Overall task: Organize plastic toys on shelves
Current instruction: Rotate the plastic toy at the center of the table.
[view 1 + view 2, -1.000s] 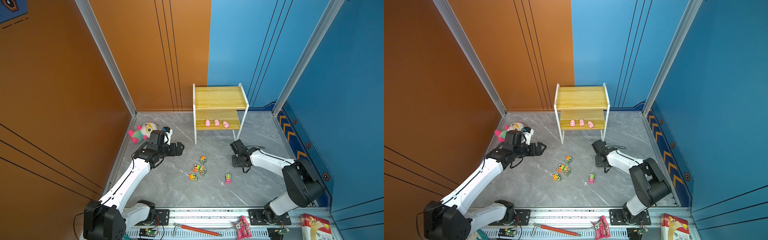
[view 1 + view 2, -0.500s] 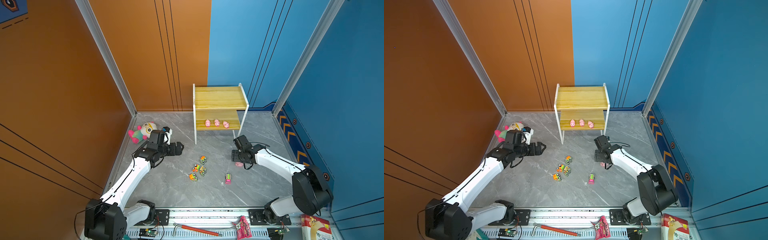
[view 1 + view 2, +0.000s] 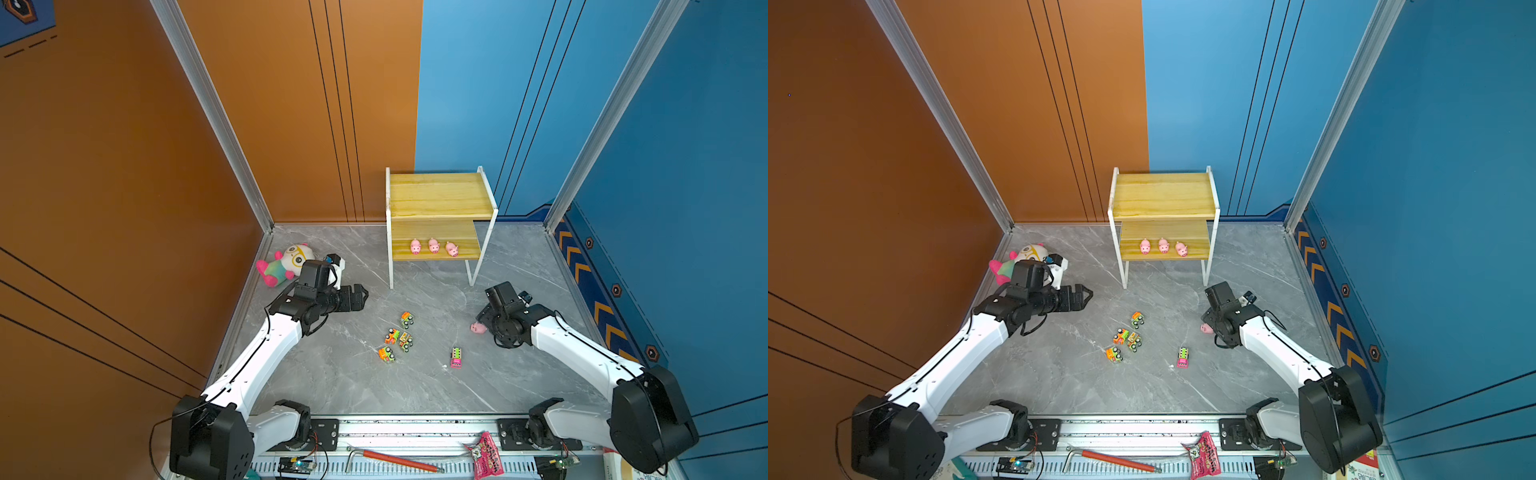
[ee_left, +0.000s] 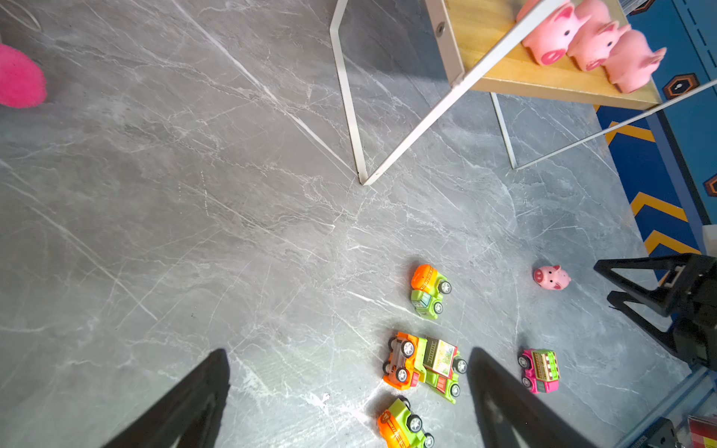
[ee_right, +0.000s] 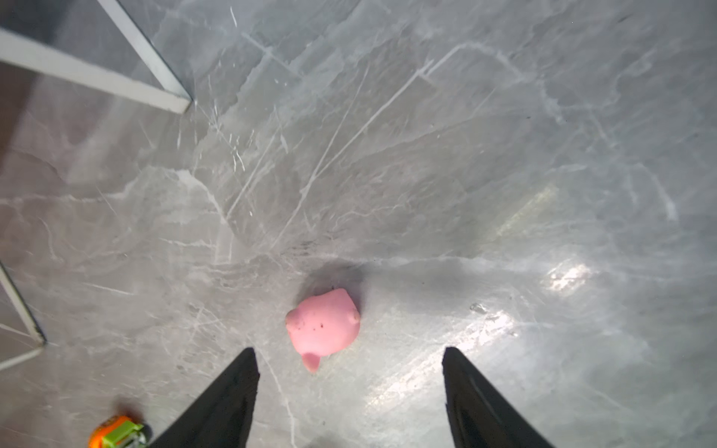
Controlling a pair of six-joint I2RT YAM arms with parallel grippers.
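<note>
a loose pink pig (image 5: 324, 327), small, smooth and rounded, was pictured lying on the grey marble-patterned floor (image 3: 332, 386), at about 3 o'clock from a cluster of four orange-and-green trucks (image 3: 397, 338). a pink truck (image 3: 456, 357) was parked apart, at about 4 o'clock from that cluster. the right gripper (image 5: 347, 351) was held low over the floor with its jaws spread apart and empty; the pig was lying just beyond the fingertips and touched by neither. the right arm was stretched in from 4 o'clock and bent down at the wrist. the left gripper (image 3: 365, 297) was held above the floor at 9 o'clock, its jaws spread wide and empty, and was pointed toward the trucks. the rack (image 3: 440, 195) was stood at 12 o'clock by the back wall, and three pink pigs (image 3: 433, 246) were lined up side by side on its lower board (image 3: 436, 230). a plush doll (image 3: 291, 262) was seen at 10 o'clock, behind the left arm.
</note>
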